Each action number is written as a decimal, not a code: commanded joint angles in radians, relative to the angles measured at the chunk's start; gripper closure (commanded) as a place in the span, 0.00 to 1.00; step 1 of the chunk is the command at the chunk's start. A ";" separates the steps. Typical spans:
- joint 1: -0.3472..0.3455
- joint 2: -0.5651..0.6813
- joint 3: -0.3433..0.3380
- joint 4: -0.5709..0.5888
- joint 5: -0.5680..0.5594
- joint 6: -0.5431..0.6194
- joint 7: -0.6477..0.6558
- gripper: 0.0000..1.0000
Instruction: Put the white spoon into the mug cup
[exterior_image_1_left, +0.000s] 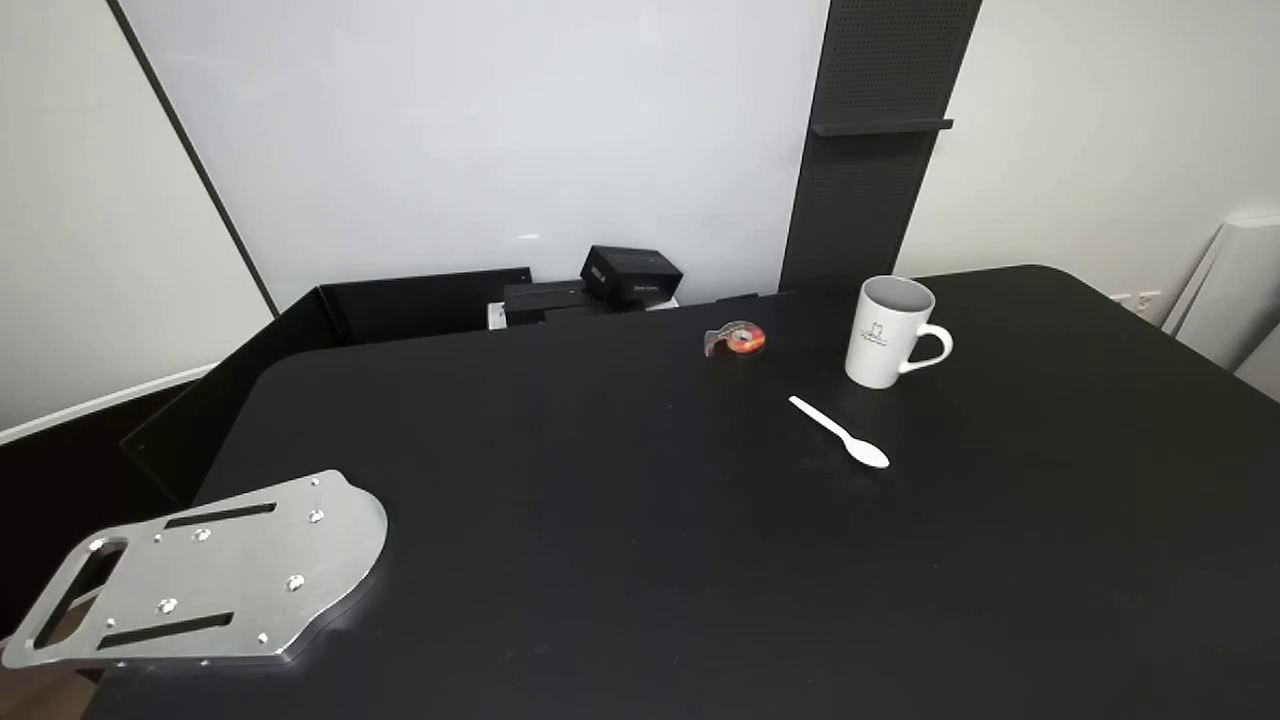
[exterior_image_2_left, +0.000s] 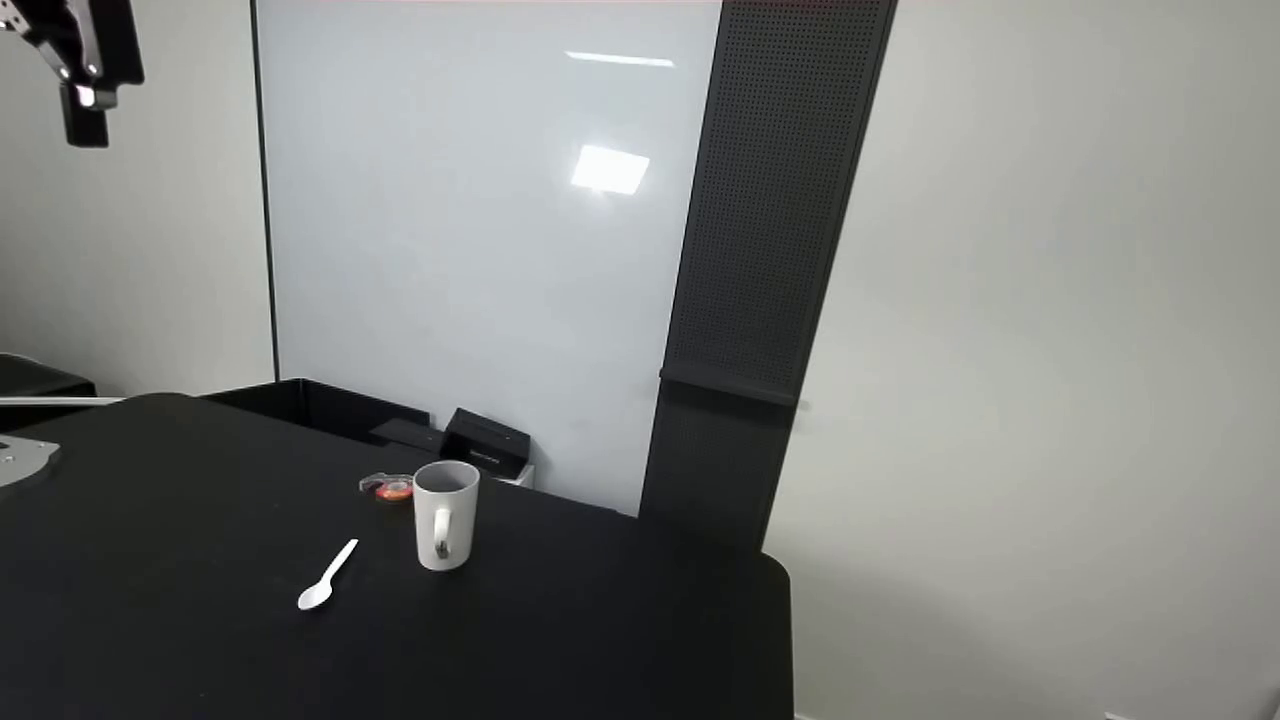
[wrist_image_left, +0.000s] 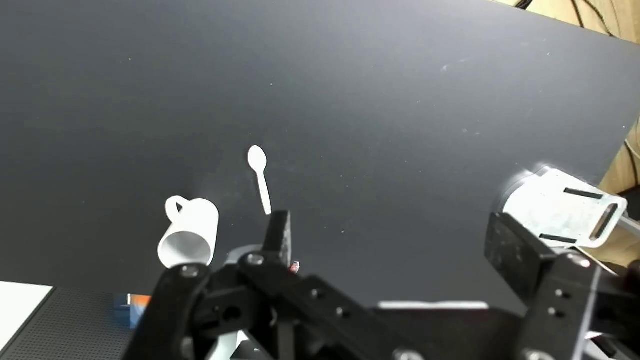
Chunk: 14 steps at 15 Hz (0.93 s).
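Observation:
The white spoon (exterior_image_1_left: 836, 431) (exterior_image_2_left: 327, 577) (wrist_image_left: 261, 177) lies flat on the black table. Close to its handle end stands the upright white mug cup (exterior_image_1_left: 885, 335) (exterior_image_2_left: 444, 518) (wrist_image_left: 192, 232), its inside looking bare where it shows. My gripper (wrist_image_left: 390, 230) is spread wide open with nothing between its pads. It hangs high over the table, well above the spoon, which appears beyond the left finger (wrist_image_left: 278, 237) in the wrist view. At the top left corner of an exterior view part of the gripper shows, with a dark finger (exterior_image_2_left: 87, 122).
A clear tape dispenser with a red-orange roll (exterior_image_1_left: 744, 338) (exterior_image_2_left: 393, 488) sits behind the spoon, beside the mug. A silver metal plate (exterior_image_1_left: 230, 570) (wrist_image_left: 560, 210) lies at the table's opposite end. Black boxes (exterior_image_1_left: 630, 275) (exterior_image_2_left: 486, 441) stand behind the table's back edge.

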 joint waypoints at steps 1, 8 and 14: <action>-0.010 0.014 -0.005 -0.032 -0.021 0.069 -0.031 0.00; -0.031 0.141 -0.029 -0.055 -0.040 0.197 -0.101 0.00; -0.055 0.335 -0.051 0.035 -0.089 0.297 -0.145 0.00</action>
